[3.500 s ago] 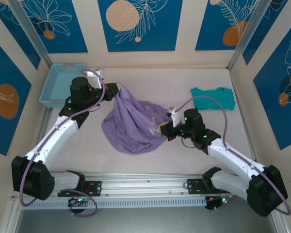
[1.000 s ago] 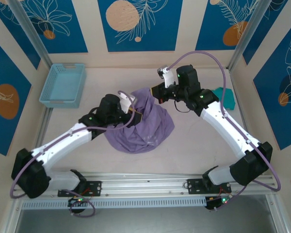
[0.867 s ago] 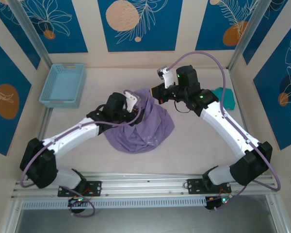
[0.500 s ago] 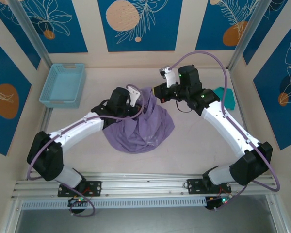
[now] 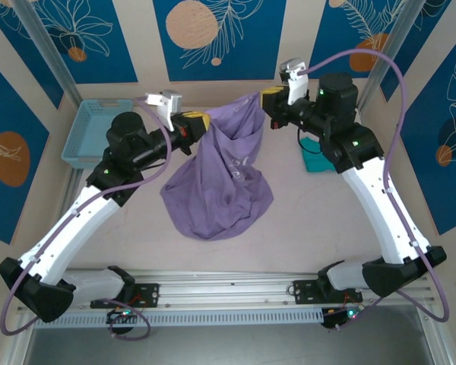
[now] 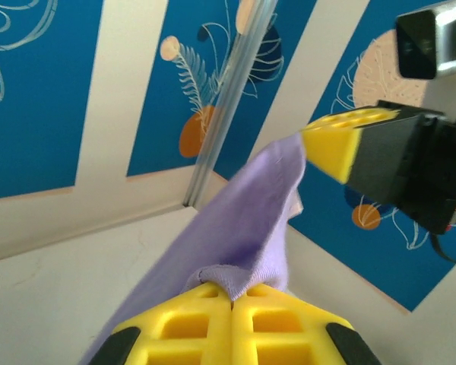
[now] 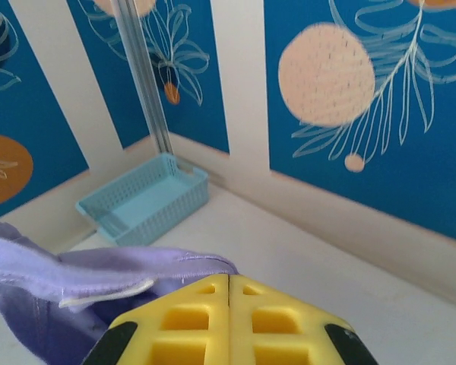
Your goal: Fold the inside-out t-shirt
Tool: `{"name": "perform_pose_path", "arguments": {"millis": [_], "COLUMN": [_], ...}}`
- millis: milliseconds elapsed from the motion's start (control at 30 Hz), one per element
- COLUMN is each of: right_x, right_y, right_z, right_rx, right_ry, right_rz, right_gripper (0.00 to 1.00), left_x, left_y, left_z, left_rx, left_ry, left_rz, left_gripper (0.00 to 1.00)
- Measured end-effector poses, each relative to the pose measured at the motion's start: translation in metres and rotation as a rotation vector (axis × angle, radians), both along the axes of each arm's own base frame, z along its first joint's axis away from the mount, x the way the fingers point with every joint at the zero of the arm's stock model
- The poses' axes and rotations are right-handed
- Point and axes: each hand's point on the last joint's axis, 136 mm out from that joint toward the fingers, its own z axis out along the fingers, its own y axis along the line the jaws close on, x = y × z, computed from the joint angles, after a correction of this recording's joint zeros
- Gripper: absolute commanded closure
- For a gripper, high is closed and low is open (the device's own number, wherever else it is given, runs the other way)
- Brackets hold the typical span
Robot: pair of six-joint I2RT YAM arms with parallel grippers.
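**Top view.** My left gripper (image 5: 197, 122) is clamped shut on the upper edge of the shirt (image 5: 216, 186). My right gripper (image 5: 270, 96) is clamped shut on the same edge, further right. The fabric between the two grips runs as a short taut band, and both grips stand above the far half of the table (image 5: 311, 220). Below them the shirt hangs as a widening purple sack. Its lower part lies bunched on the table near the middle, between my two arms. The basket (image 5: 91, 135) sits in the far left corner, apart from the shirt. A teal garment (image 5: 315, 162) lies to the right, partly hidden behind my right arm.

**Left wrist view.** My yellow fingers (image 6: 190, 323) meet, with a fold of purple hem pinched between them. The cloth rises from there to the yellow tip of my right gripper, which holds its other end; the blue patterned wall (image 6: 53, 91) stands behind.

**Right wrist view.** My yellow fingers (image 7: 273, 319) meet, and the purple hem emerges at their left. A pale seam strip shows on the fabric. The basket stands beyond it, by the wall.
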Motion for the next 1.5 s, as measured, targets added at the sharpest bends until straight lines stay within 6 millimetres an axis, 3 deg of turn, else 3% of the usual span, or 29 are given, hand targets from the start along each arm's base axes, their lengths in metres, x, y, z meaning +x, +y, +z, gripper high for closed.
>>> {"name": "perform_pose_path", "arguments": {"millis": [133, 300, 400, 567, 700, 800, 933, 1100, 1167, 1267, 1400, 1500], "right_x": [0.012, 0.038, 0.031, 0.014, 0.015, 0.025, 0.035, 0.033, 0.032, 0.031, 0.031, 0.031], "right_y": [0.004, 0.02, 0.04, 0.091, 0.132, 0.15, 0.162, 0.166, 0.167, 0.168, 0.168, 0.168], "right_z": [-0.006, -0.059, -0.082, -0.093, -0.129, -0.166, -0.196, -0.194, -0.192, -0.192, -0.192, -0.192], "right_rx": [-0.014, -0.057, -0.025, 0.104, 0.191, 0.229, 0.262, 0.294, 0.301, 0.304, 0.304, 0.304], "right_ry": [0.017, 0.153, 0.241, 0.336, 0.469, 0.594, 0.706, 0.736, 0.736, 0.741, 0.741, 0.743], "right_rz": [-0.009, 0.005, 0.083, 0.237, 0.306, 0.309, 0.303, 0.326, 0.335, 0.34, 0.34, 0.343], "right_gripper": [1.0, 1.0, 1.0, 1.0, 1.0, 1.0, 1.0, 1.0, 1.0, 1.0, 1.0, 1.0], "left_x": [0.018, 0.048, 0.058, 0.063, 0.058, 0.047, 0.013, -0.011, -0.01, -0.002, 0.01, 0.023], "left_y": [0.021, 0.066, 0.091, 0.117, 0.141, 0.149, 0.137, 0.08, 0.059, 0.039, 0.031, 0.03], "left_z": [-0.011, -0.058, -0.092, -0.15, -0.204, -0.226, -0.228, -0.204, -0.207, -0.234, -0.265, -0.271], "left_rx": [0.02, 0.118, 0.221, 0.383, 0.503, 0.523, 0.431, 0.314, 0.303, 0.335, 0.39, 0.393], "left_ry": [0.032, 0.123, 0.174, 0.249, 0.345, 0.396, 0.372, 0.277, 0.274, 0.324, 0.383, 0.386], "left_rz": [0.109, 0.311, 0.414, 0.531, 0.624, 0.643, 0.572, 0.345, 0.27, 0.204, 0.204, 0.222], "left_gripper": [1.0, 1.0, 1.0, 1.0, 0.73, 0.61, 0.52, 0.51, 0.5, 0.5, 0.51, 0.51]}}
